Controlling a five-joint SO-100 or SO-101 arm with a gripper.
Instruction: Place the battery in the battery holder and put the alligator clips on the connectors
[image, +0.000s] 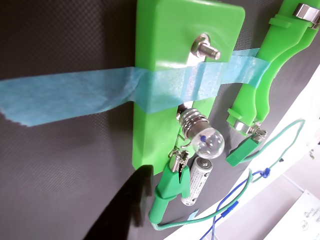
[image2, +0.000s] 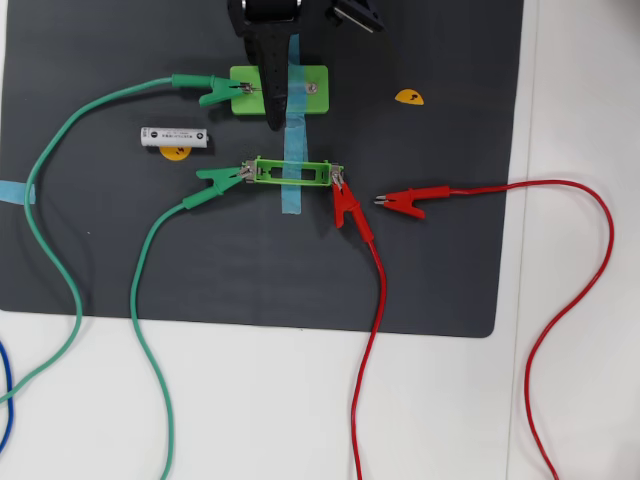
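In the overhead view the battery (image2: 175, 137) lies loose on the black mat, left of the narrow battery holder (image2: 293, 172), which is empty and taped down. A green alligator clip (image2: 216, 180) grips the holder's left tab and a red clip (image2: 347, 205) its right tab. A second red clip (image2: 405, 202) lies free on the mat. Another green clip (image2: 215, 90) grips the wider green block (image2: 315, 88). My gripper (image2: 275, 118) hangs over that block and holds nothing. The wrist view shows one dark finger (image: 125, 210), the block's screw connector (image: 205, 50), a small bulb (image: 206, 139), the battery (image: 197, 180) and the holder (image: 270, 65).
Blue tape (image2: 293, 60) crosses the block and the holder. Yellow markers (image2: 408, 97) sit on the mat. Long green (image2: 60, 250) and red (image2: 370, 330) wires trail off the mat's front edge onto the white table (image2: 580, 380). A blue wire (image: 235, 195) lies nearby.
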